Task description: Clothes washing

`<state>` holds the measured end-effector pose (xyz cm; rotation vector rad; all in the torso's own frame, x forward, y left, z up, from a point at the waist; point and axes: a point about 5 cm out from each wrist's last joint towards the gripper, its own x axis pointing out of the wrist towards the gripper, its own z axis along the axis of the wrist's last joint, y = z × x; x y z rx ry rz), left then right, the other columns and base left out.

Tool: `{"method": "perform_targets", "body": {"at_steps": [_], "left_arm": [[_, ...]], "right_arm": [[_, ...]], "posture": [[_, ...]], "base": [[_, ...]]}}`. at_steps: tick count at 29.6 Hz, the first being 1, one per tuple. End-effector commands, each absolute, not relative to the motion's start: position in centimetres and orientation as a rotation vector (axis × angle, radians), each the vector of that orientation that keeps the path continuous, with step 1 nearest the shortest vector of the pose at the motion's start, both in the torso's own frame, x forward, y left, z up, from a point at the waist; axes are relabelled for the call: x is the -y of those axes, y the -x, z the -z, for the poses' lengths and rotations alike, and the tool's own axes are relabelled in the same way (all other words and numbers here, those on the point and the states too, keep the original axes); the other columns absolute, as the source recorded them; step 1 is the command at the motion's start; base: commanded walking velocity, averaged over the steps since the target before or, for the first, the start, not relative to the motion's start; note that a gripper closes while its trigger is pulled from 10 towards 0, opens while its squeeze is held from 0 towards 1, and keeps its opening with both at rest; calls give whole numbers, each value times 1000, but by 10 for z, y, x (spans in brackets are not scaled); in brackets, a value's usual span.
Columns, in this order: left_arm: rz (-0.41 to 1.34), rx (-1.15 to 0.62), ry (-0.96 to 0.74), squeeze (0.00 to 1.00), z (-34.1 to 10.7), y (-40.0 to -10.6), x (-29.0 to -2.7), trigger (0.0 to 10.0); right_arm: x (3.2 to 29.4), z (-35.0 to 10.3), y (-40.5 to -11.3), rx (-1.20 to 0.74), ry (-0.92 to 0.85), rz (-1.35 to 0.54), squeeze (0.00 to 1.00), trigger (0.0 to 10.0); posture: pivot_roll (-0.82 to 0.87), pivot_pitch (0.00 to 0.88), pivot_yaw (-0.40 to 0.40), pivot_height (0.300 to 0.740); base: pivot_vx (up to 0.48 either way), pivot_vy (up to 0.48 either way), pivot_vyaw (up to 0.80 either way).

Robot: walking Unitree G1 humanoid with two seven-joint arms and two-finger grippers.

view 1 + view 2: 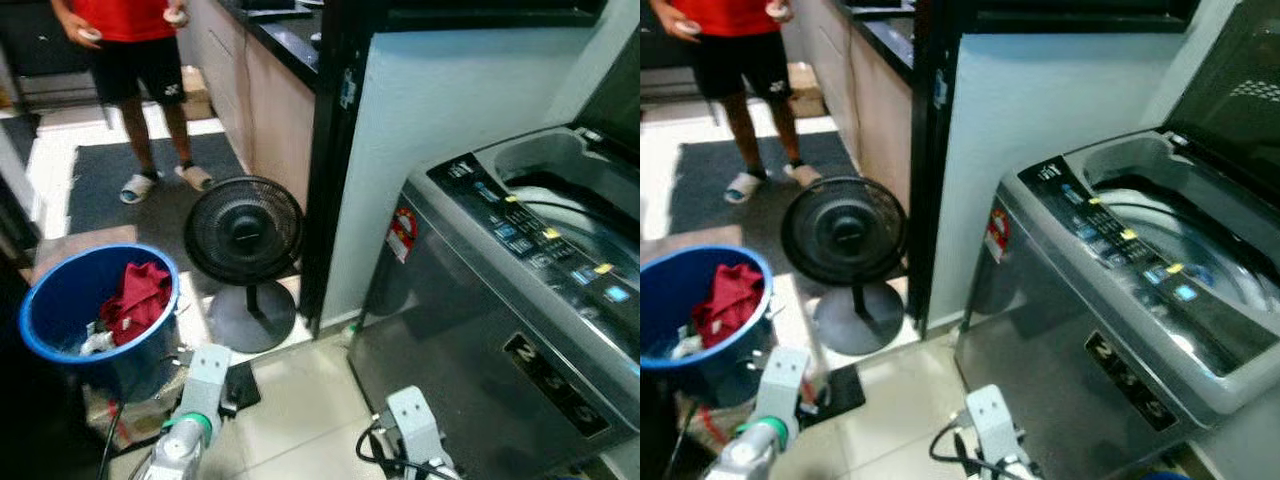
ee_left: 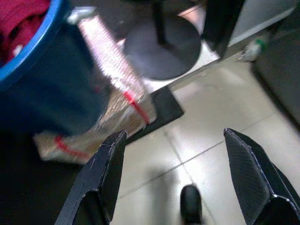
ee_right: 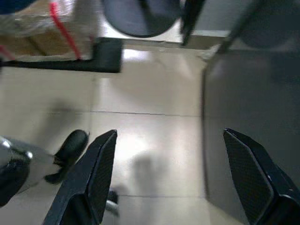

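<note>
The red cloth (image 1: 135, 295) lies crumpled in the blue bucket (image 1: 45, 345), which stands on a plastic-wrapped box at the robot's left, beside the fan (image 1: 244, 235); no clear long axis can be told. The washer (image 1: 520, 300) stands at the right with its lid up. The left gripper (image 2: 180, 176) hangs low over the tiles near the bucket, fingers wide apart, holding nothing. The right gripper (image 3: 171, 176) hangs low beside the washer's front, also wide apart and empty. A person (image 1: 135, 50) stands further back.
</note>
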<state>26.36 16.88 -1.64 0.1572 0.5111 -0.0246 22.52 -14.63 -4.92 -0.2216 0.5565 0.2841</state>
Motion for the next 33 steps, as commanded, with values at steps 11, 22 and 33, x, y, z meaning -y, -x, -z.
{"method": "perform_targets", "body": {"at_steps": [11,22,33], "left_arm": [[36,-511,-166,0,18,-264,-168,10000],[42,-501,-183,0,17,-266,-170,10000],[39,-464,-229,0,13,-269,-173,10000]], "right_arm": [[149,48,-227,-546,219,-269,0,10000],[144,44,-233,-524,211,-273,0,10000],[139,37,-242,-477,187,-230,0,10000]], "posture": [[21,0,-18,740],[32,0,-6,740],[39,0,12,740]], "base": [[0,0,744],[0,0,743],[265,0,402]]}}
